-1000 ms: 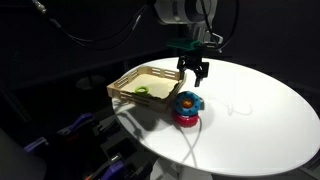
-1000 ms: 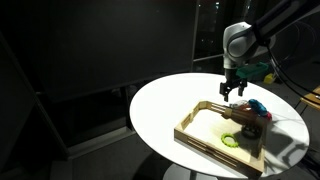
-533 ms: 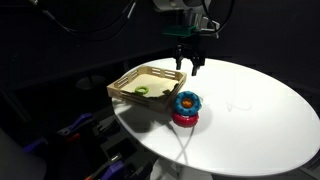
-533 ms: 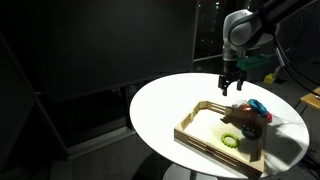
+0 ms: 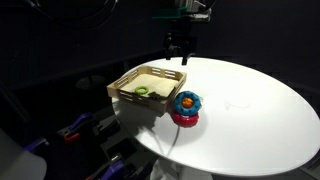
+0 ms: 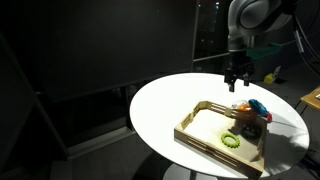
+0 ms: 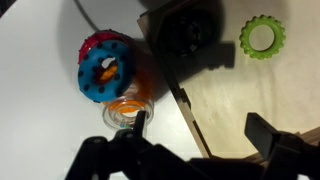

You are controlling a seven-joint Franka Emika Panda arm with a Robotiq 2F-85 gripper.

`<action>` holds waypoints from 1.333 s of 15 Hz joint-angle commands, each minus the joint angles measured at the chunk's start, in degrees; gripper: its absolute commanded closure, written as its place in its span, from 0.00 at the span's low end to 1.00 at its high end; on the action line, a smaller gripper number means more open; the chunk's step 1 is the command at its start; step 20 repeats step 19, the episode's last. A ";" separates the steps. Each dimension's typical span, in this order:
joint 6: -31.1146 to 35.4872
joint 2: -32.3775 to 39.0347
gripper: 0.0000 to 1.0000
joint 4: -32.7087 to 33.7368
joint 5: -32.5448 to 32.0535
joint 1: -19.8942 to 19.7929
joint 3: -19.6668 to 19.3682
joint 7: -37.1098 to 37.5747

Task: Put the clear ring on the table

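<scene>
Placement looks done: pincer (image 5: 180, 58) open, empty, high above tray (image 5: 135, 100)
faint clear ring (image 7: 121, 117) seems on worktop (image 7: 40, 90), touching ring stack (image 7: 107, 68); next just back off, verify

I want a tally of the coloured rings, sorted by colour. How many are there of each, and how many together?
Green plastic ring with a toothed edge, in the rectangular wooden tray: 1
Blue ring, top of the stack on the round white table: 1
Orange ring, in the stack: 1
Red ring, in the stack: 1
Black ring, in the tray: 1
Clear ring, touching the stack: 1
Total: 6
</scene>
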 commanded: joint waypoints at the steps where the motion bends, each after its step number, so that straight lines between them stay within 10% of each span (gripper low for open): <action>1: -0.88 -6.94 0.00 -4.79 -0.96 -0.01 0.77 0.91; 20: -0.46 -16.83 0.00 -8.27 0.00 -0.78 2.19 0.97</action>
